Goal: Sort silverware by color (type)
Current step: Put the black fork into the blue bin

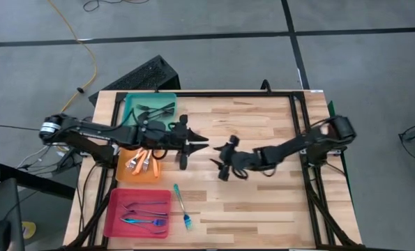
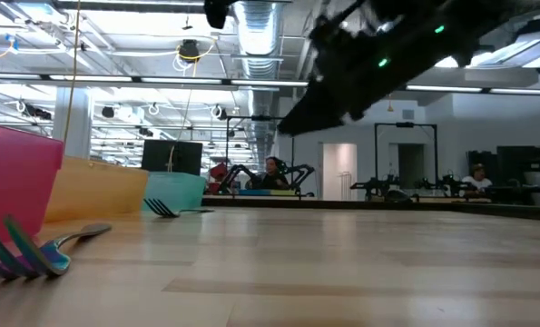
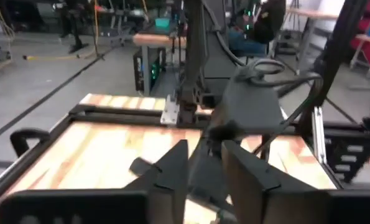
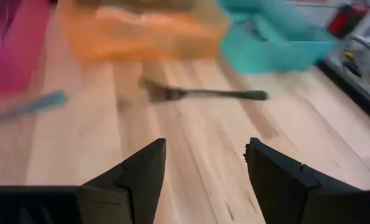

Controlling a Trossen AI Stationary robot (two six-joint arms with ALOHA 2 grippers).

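Orange forks (image 1: pixel 141 163) are piled in the orange tray, dark ones (image 1: pixel 155 109) in the teal tray, blue ones (image 1: pixel 144 213) in the pink. One teal-handled fork (image 1: pixel 181 206) lies loose near the tabletop's front edge.

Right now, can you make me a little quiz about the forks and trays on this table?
1. Fill in: the fork lying on the bare wood beside the pink tray has a ____ handle.
2. Which tray sits between the other two? A. teal tray B. orange tray C. pink tray
3. True or false: the right tool is holding a fork.

Key: 1. blue. 2. B. 3. False, it is open with nothing in it.
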